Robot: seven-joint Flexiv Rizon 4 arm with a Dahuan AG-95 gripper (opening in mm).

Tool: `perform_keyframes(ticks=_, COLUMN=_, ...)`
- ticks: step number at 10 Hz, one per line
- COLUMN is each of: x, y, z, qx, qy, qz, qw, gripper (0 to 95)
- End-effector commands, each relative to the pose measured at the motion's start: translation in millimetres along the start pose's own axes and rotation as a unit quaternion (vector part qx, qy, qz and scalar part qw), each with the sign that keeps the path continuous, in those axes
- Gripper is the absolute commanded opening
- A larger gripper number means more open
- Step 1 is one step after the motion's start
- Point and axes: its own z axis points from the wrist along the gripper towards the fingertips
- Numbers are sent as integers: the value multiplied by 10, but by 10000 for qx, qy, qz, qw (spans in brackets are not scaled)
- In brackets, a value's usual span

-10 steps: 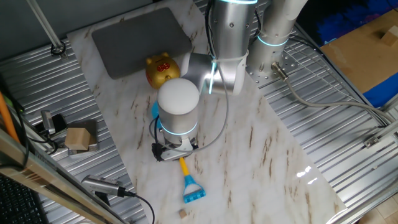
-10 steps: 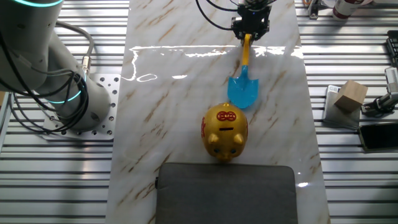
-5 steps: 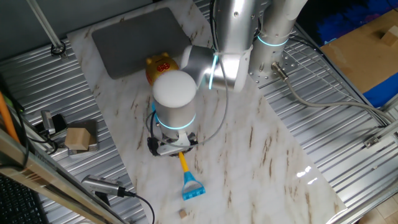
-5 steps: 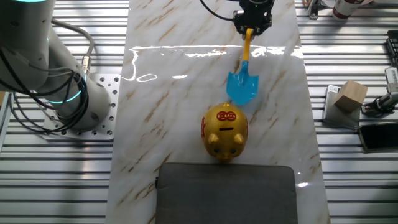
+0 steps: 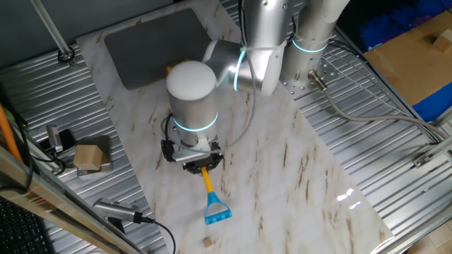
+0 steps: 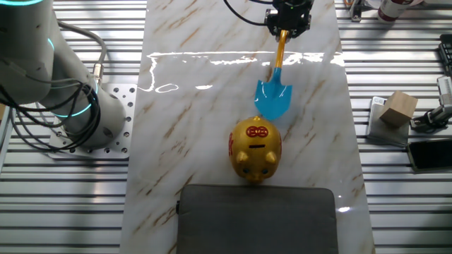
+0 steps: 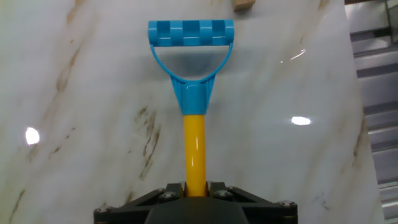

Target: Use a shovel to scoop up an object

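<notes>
At twelve o'clock in the hand view, the tiny tan wooden cube (image 7: 243, 5) waits; the black two-finger gripper (image 7: 195, 191) clamps the blue-and-yellow plastic shovel (image 7: 193, 99) mid-shaft, mid-carry. Next: bring blade behind cube.

A white marble table (image 6: 191, 92) holds a gold pig bank (image 6: 256, 149), with a gray mat (image 6: 256, 219) at its six o'clock. A tiny wooden cube (image 5: 207, 242) sits near the edge.
</notes>
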Motion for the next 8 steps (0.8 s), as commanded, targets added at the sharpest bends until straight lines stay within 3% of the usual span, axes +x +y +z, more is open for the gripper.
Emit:
perform_keyframes(ticks=1, x=-1, y=18, z=-66, qx=-13, qy=6, qz=-85, qw=10000, gripper=0)
perform_keyframes(ticks=8, x=2, y=26, z=-104, qx=18, qy=55, qz=-200, qw=9998, gripper=0)
